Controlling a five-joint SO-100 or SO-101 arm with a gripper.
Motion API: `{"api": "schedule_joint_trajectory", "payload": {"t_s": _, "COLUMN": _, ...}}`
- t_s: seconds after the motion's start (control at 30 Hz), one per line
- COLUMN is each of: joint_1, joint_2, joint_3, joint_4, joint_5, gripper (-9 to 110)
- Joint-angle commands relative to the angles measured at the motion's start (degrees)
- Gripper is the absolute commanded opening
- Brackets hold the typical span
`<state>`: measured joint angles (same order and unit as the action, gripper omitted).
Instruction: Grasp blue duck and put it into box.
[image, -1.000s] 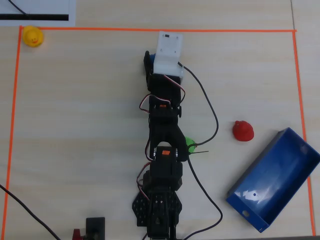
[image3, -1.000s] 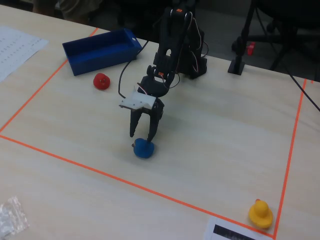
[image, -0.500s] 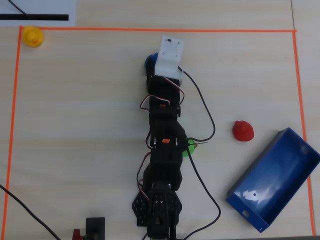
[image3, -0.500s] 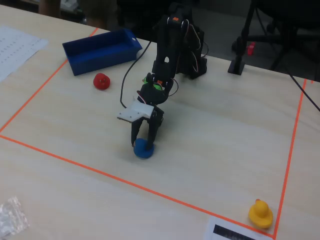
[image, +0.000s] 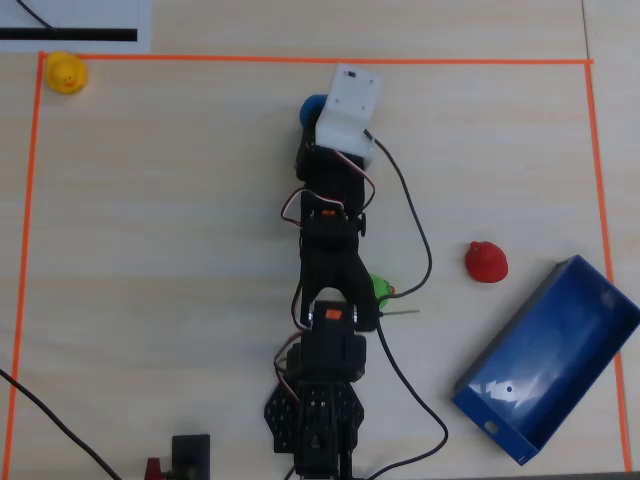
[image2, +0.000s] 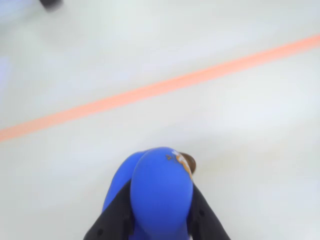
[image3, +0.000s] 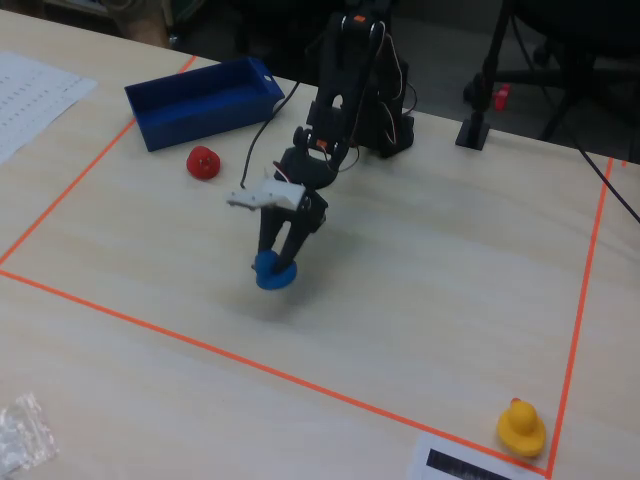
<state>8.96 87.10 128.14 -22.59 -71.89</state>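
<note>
The blue duck (image2: 160, 195) sits between my black fingers (image2: 116, 212) in the wrist view, pressed on both sides. In the fixed view the gripper (image3: 278, 262) points down and holds the duck (image3: 270, 273) at or just above the table, near the orange tape line. In the overhead view only the duck's edge (image: 309, 107) shows beside the white wrist camera (image: 346, 108). The dark-blue box (image: 560, 350) lies tilted at the lower right, far from the gripper. In the fixed view the box (image3: 200, 100) is at the back left.
A red duck (image: 486, 262) sits near the box. A green duck (image: 381, 289) is partly hidden by the arm. A yellow duck (image: 66, 73) sits in a taped corner. Orange tape (image: 300, 59) frames the table. Cables trail from the arm base (image: 320, 420).
</note>
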Motion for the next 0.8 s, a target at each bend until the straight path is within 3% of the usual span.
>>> {"api": "schedule_joint_trajectory", "payload": {"t_s": 0.0, "joint_1": 7.12, "joint_2": 18.28, "joint_3": -4.66, "joint_4": 15.12, "joint_5": 0.79, "gripper": 0}}
{"api": "schedule_joint_trajectory", "payload": {"t_s": 0.27, "joint_1": 20.83, "joint_2": 32.52, "joint_3": -14.68, "joint_4": 42.36, "joint_5": -4.66, "gripper": 0}}
{"api": "schedule_joint_trajectory", "payload": {"t_s": 0.37, "joint_1": 26.98, "joint_2": 37.44, "joint_3": -14.06, "joint_4": 46.93, "joint_5": -8.09, "gripper": 0}}
{"api": "schedule_joint_trajectory", "payload": {"t_s": 0.53, "joint_1": 39.81, "joint_2": 43.77, "joint_3": -7.29, "joint_4": 46.05, "joint_5": -16.79, "gripper": 0}}
{"api": "schedule_joint_trajectory", "payload": {"t_s": 0.77, "joint_1": 55.55, "joint_2": 45.62, "joint_3": 4.83, "joint_4": 29.53, "joint_5": -23.2, "gripper": 0}}
